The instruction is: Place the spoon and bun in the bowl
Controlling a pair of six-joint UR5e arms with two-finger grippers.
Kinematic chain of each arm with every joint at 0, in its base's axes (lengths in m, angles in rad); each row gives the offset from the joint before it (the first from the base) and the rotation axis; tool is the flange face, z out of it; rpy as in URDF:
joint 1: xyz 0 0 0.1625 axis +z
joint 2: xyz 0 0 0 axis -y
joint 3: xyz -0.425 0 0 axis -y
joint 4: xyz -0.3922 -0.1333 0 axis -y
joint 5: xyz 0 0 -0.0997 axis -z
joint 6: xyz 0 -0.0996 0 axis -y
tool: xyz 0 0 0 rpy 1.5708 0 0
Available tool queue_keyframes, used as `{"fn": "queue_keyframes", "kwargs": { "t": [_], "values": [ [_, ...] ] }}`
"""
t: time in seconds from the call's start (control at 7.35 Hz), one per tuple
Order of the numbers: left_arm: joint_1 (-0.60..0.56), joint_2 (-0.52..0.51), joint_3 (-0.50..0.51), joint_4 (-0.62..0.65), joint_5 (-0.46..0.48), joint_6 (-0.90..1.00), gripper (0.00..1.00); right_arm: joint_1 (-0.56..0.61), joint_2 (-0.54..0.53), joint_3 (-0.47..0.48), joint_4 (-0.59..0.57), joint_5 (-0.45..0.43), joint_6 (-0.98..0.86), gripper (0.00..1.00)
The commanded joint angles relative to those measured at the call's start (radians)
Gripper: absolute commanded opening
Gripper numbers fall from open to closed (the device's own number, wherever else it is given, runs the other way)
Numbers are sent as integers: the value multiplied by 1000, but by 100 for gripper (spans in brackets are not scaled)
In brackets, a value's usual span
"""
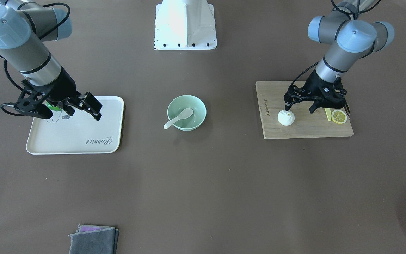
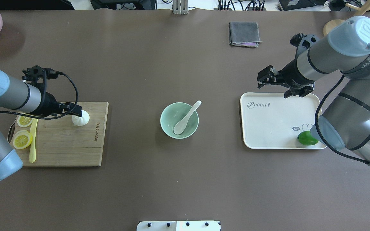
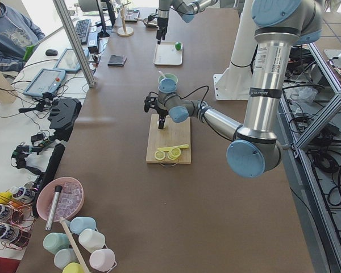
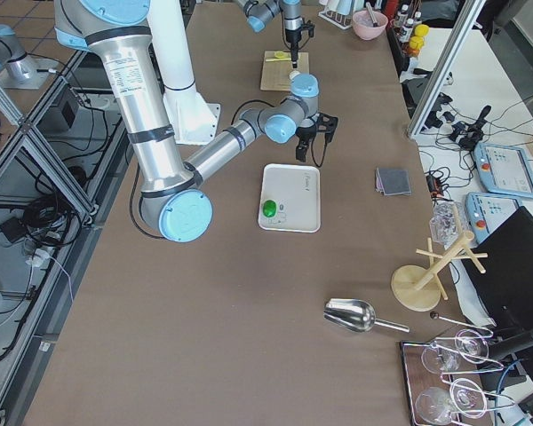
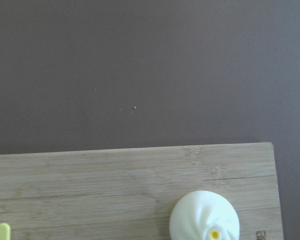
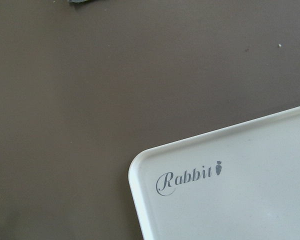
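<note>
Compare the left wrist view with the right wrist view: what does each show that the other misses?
Only the left wrist view shows the bun on the wooden cutting board, plus a yellow knife tip at the bottom edge. Only the right wrist view shows a corner of the white tray printed "Rabbit". Both share the brown table.

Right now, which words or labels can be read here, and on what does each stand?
"Rabbit", then a small carrot sign: on the white tray, near a corner.
Engraved line on the cutting board: too small to read.
Lettering on the right arm: blurred.
</note>
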Motion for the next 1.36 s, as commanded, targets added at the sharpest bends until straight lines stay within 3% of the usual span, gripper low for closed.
{"fn": "queue_keyframes", "kwargs": {
  "t": [0.0,0.14,0.27,0.41,0.68,0.95,1.22],
  "values": [
    [78,-24,15,31,86,5,90,37,-37,0,1,17,-53,100],
    [80,-21,7,31,93,5,59,48,-52,0,1,17,-74,100],
    [79,-23,6,31,90,11,19,52,-55,0,1,17,-78,100],
    [76,-23,-3,31,85,13,0,51,-63,0,1,17,-79,100],
    [76,-41,-28,32,79,11,0,53,-64,-2,1,17,-79,100],
    [82,-203,-1,40,53,-34,0,86,-101,1,4,23,-128,100],
    [161,-375,59,40,63,-151,0,141,-167,0,13,46,-222,100]
  ]
}}
